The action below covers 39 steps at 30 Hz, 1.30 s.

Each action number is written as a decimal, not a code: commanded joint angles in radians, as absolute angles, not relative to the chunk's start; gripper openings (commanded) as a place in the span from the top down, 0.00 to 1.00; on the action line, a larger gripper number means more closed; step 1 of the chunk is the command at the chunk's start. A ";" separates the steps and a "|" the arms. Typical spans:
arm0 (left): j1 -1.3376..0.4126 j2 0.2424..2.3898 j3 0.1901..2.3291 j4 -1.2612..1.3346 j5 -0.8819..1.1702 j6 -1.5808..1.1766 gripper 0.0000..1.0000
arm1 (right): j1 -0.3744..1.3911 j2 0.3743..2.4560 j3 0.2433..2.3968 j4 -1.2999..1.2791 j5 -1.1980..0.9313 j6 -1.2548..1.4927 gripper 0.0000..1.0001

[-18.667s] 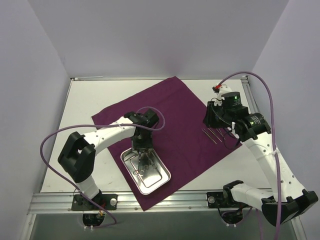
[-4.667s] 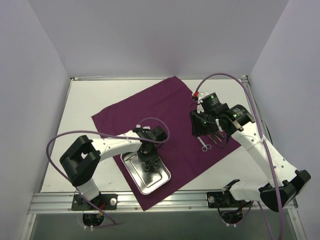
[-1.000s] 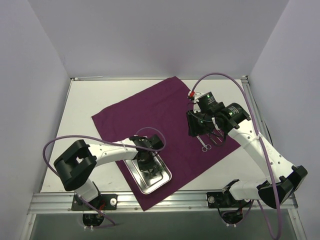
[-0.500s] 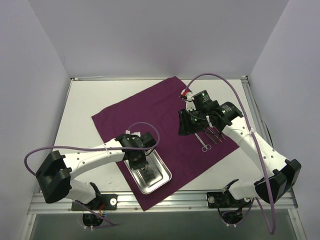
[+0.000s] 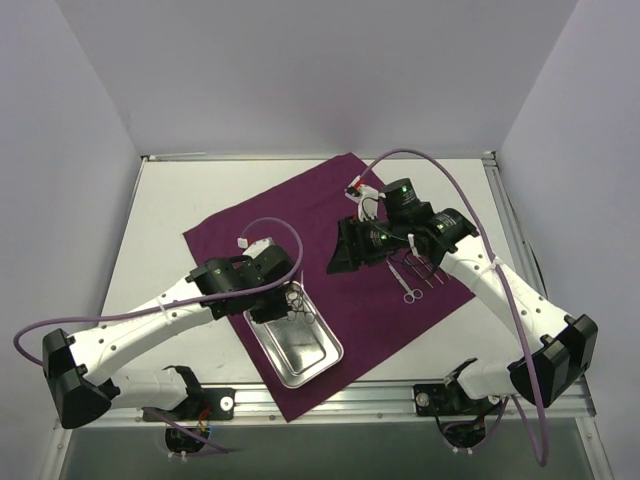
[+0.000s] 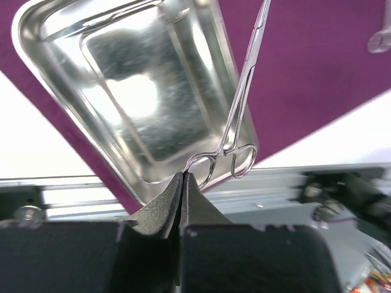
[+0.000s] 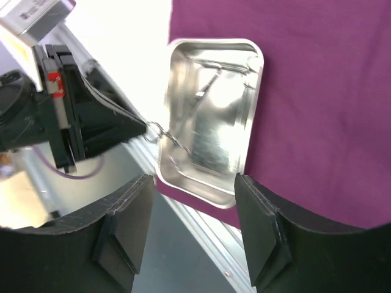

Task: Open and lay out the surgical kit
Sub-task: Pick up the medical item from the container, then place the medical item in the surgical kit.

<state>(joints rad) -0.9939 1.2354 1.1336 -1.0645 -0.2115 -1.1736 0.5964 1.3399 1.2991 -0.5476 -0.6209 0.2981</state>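
My left gripper [image 6: 182,178] pinched shut on one ring of the thin steel clamp [image 6: 241,97], over the shiny steel tray [image 6: 36,67] on the purple cloth [image 6: 305,61] | clamp is light, hard, slippery; hold its rings | my right gripper [image 7: 192,183] wide apart, empty

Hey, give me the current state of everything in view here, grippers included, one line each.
left gripper, shut on one ring of the forceps
forceps, held by a ring handle over the steel tray
steel tray, right way up on the purple cloth
right gripper, open, holding nothing
purple cloth, spread open and flat
other instruments, lying side by side on the cloth
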 commanded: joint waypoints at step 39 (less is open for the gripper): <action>-0.920 1.258 1.434 -1.028 -0.196 -1.046 0.98 | 0.623 1.608 1.264 -0.187 -0.827 0.627 0.74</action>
